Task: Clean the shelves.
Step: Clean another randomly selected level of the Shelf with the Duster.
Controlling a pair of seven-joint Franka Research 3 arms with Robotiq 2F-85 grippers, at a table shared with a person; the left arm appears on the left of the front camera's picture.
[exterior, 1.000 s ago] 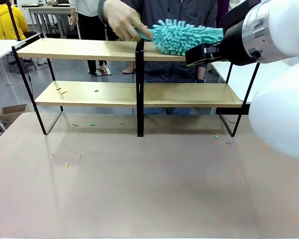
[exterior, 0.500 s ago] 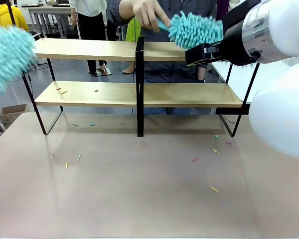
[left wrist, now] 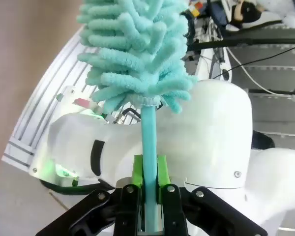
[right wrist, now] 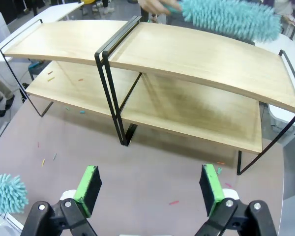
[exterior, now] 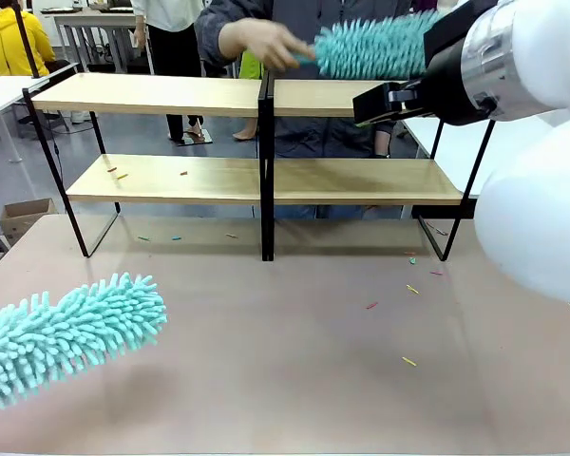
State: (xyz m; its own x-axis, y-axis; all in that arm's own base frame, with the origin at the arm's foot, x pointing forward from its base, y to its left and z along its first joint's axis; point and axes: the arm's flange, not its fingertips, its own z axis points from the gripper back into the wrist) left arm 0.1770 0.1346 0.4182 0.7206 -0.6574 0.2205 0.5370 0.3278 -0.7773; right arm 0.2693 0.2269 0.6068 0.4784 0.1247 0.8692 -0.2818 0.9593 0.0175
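i have the left claw [left wrist: 148, 173] clamped tight on the thin teal stem of a fluffy teal duster [left wrist: 136, 54]. the green pads [left wrist: 136, 172] pinch it from both sides, and the mop head rises toward twelve o'clock in the left wrist view. in the front view that duster hangs low over the table [exterior: 294, 389] at about eight o'clock, with its head pointing toward two o'clock, well apart from the shelves [exterior: 152, 95]

the shelves stand on the far half of the table, toward twelve o'clock from my camera: two tiers of light wood boards on a thin black frame, split by a central upright. at one o'clock, a person's hand [exterior: 261, 43] holds a second teal duster [exterior: 375, 46] by its handle. its head lies over the top right board, though i cannot tell whether it touches the wood

the right claw [right wrist: 150, 189] is spread wide with nothing between its green pads. it looks down at the shelves from the near side, and the central upright sits at about eleven o'clock in its view. the right arm [exterior: 522, 57] fills the two o'clock corner of the front view

small coloured scraps [exterior: 121, 176] lie on the lower left board at ten o'clock, and more are scattered on the table at four o'clock from the upright and at eight o'clock below the left boards
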